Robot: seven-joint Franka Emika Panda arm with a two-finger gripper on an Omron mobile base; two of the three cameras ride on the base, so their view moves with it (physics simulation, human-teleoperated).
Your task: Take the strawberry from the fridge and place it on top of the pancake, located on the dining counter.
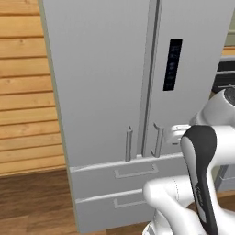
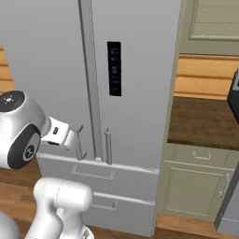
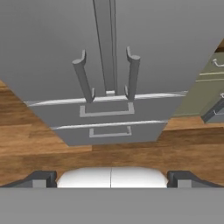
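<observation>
The light-grey fridge [image 1: 101, 82] [image 2: 51, 60] [image 3: 52, 52] stands right in front of me with both doors closed. Its two vertical bar handles [image 3: 83, 78] flank the centre seam, above two closed lower drawers [image 1: 133, 172]. My gripper [image 3: 112, 179] [image 2: 73, 138] is open, its fingertips [image 3: 41, 178] spread wide with nothing between them. It hovers well back from the handles without touching them. The strawberry is hidden behind the closed doors. The pancake and the dining counter are out of view.
A plank wall [image 1: 23, 92] runs left of the fridge, above a brown wood floor [image 3: 43, 148]. To the right stand grey-green cabinets [image 2: 200, 182] under a dark counter [image 2: 200, 121], with a dark appliance [image 2: 233, 98] at the edge.
</observation>
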